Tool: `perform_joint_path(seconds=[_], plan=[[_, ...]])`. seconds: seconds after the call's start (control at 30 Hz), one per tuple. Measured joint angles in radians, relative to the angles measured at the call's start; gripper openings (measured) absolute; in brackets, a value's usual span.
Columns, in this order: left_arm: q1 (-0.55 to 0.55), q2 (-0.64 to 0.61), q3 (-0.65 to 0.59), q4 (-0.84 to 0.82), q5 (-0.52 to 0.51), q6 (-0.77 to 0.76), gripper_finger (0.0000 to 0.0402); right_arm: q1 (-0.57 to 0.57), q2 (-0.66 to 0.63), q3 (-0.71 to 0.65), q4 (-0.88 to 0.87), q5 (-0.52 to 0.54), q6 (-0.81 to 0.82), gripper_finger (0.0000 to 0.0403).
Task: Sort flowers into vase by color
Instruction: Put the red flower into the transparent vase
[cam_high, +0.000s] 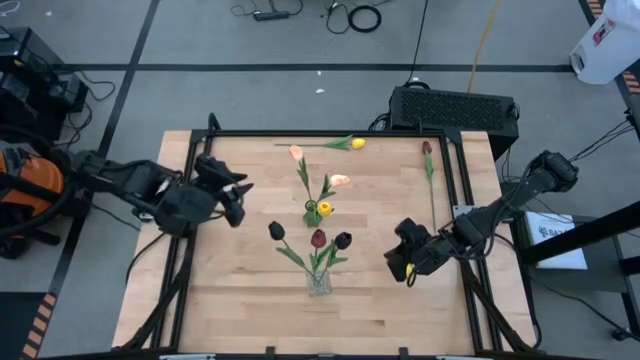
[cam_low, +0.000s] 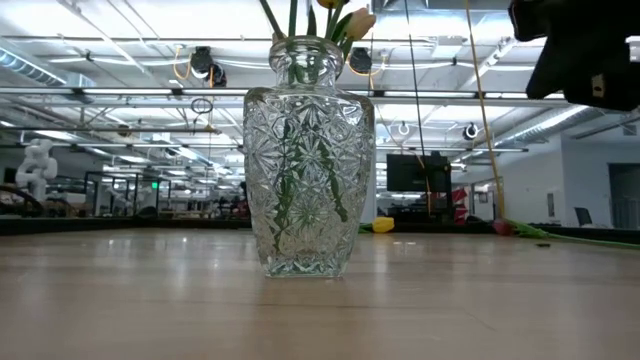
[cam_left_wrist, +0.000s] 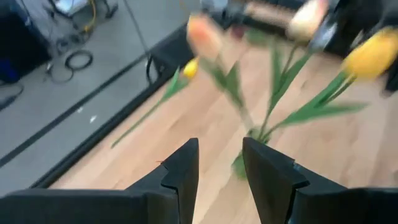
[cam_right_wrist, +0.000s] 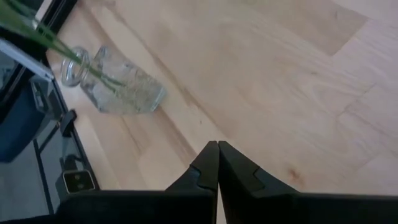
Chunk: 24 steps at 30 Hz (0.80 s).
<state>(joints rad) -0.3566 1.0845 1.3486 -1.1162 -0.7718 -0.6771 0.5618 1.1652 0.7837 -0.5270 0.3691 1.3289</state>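
Observation:
In the high view a clear glass vase (cam_high: 318, 283) near the table's near edge holds three dark tulips (cam_high: 318, 238). Just beyond it a small greenish vase (cam_high: 313, 212) holds two peach tulips and a yellow one (cam_high: 324, 208). A loose yellow tulip (cam_high: 357, 144) and a loose maroon tulip (cam_high: 427, 148) lie flat by the far edge. My left gripper (cam_high: 240, 203) hovers open to the left of the light tulips (cam_left_wrist: 367, 56). My right gripper (cam_high: 398, 268) hovers shut to the right of the glass vase (cam_right_wrist: 118, 87), above the table (cam_low: 585, 50).
A black frame rail (cam_high: 330, 133) borders the wooden table top (cam_high: 240, 290). A black box (cam_high: 455, 108) sits beyond the far edge. Bare wood lies at the near left and near right of the vases. The cut-glass vase (cam_low: 305, 160) fills the middle of the low view.

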Motion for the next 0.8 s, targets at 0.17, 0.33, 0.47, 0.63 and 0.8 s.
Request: perform_joint_path(seconds=[0.17, 0.33, 0.47, 0.63, 0.8], plan=[[0.169, -0.041, -0.159, -0.023, 0.182, 0.057, 0.0132, -0.037, 0.0, 0.0, 0.0, 0.019, 0.018, 0.0], [0.331, -0.071, -0.334, 0.075, 0.384, 0.197, 0.0132, -0.082, 0.0, 0.0, 0.0, 0.203, 0.015, 0.0], [0.443, -0.078, -0.473, 0.285, 0.575, 0.315, 0.0132, -0.146, 0.0, 0.0, 0.0, 0.324, 0.01, 0.0], [0.547, -0.072, -0.565, 0.365, 0.636, 0.346, 0.0132, -0.266, 0.0, 0.001, 0.0, 0.32, -0.022, 0.0006], [0.614, -0.073, -0.575, 0.354, 0.637, 0.387, 0.0132, -0.428, 0.0, 0.017, 0.0, 0.221, -0.175, 0.0035]])
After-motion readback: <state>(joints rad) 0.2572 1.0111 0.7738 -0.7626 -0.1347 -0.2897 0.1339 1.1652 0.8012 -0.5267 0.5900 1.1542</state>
